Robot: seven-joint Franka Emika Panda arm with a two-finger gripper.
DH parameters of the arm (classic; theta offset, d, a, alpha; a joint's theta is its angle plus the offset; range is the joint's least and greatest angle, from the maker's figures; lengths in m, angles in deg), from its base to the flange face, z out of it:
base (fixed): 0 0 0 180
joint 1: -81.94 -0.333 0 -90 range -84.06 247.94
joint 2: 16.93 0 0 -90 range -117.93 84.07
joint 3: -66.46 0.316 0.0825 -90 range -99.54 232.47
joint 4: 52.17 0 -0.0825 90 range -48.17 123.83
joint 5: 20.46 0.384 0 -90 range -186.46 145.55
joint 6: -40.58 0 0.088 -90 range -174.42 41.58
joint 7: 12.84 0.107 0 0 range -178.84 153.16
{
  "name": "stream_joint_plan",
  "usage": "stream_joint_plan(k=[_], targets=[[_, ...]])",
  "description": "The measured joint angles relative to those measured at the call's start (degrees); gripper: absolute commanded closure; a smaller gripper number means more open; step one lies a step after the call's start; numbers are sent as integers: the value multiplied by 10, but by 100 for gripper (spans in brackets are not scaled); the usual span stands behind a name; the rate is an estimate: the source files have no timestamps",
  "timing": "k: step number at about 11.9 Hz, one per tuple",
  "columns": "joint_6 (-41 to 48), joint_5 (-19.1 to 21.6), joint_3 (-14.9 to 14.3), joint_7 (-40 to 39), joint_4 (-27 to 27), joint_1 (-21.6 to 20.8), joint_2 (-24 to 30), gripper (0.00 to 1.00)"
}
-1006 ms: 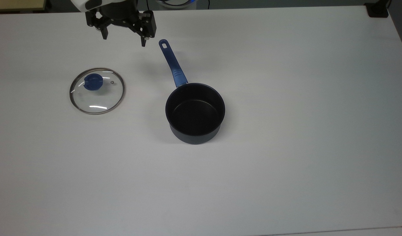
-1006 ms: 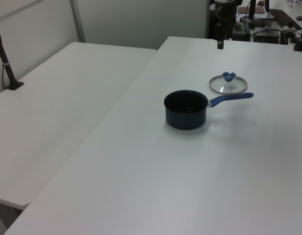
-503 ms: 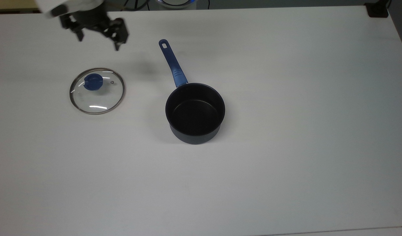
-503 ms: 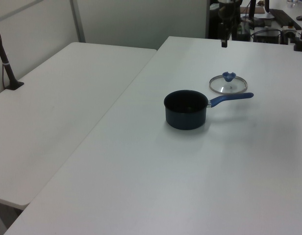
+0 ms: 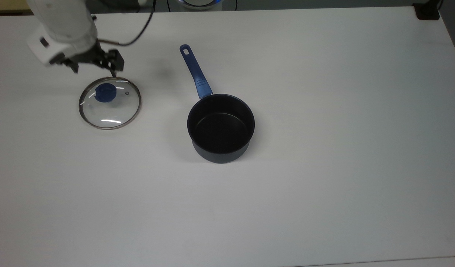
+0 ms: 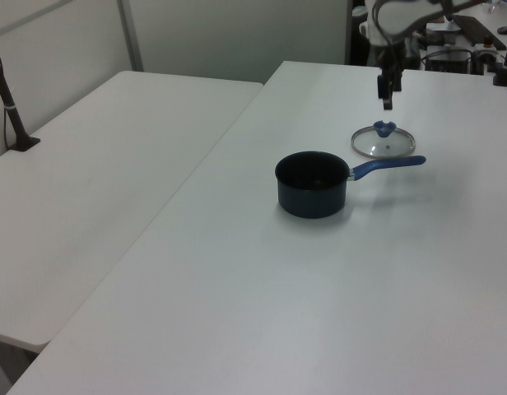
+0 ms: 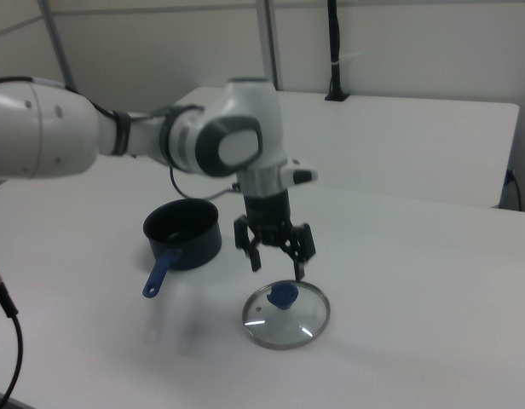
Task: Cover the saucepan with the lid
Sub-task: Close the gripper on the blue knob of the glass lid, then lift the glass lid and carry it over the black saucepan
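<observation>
Gripper [image 7: 276,260] hangs above the lid [image 5: 109,102], fingers spread wide and empty, nothing between them. In the right view it sits over the blue knob [image 7: 282,296] with clear air below the fingertips. In the top view the fingertips lie just past the lid's far rim, so you are not yet centred on the knob.

Lid: glass, metal rim, lying flat on the white table [image 5: 323,185], knob up. It is well apart from the saucepan [image 5: 220,128], to the top view's left of it. The saucepan stands upright and empty, its blue handle [image 5: 195,72] pointing toward the top view's upper left, on the lid's side but not touching it.

Step in hand, as I judge it: the approach to the lid. No grasp made, nothing lifted, so the task is at its start.

What your next move calls for:
- Bring the gripper over the knob until the knob lies midway between the fingers.
- Come straight down with the fingers kept wide, low enough to bracket the knob's sides but short of pressing on the glass.
- Close on the knob only. It is small and rounded, so an off-centre pinch could let the lid tilt or slip.
- Lift clear of the table before carrying it across, and mind the saucepan handle on the way to the pan's mouth.
</observation>
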Motion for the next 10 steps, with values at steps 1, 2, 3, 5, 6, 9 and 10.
stream_joint_plan(k=[1, 2, 3, 5, 6, 9, 10], targets=[[-38, 0, 0, -3, 17, -1, -13, 3], [-71, 0, 0, -3, 32, -1, -27, 10], [-97, 0, 1, -3, 40, -1, -39, 20], [-120, 0, 1, -3, 42, -4, -57, 41], [-121, 0, 1, -3, 42, -4, -59, 48], [-121, 0, 1, -4, 40, -4, -59, 55], [-121, 0, 1, -4, 40, -4, -59, 55]])
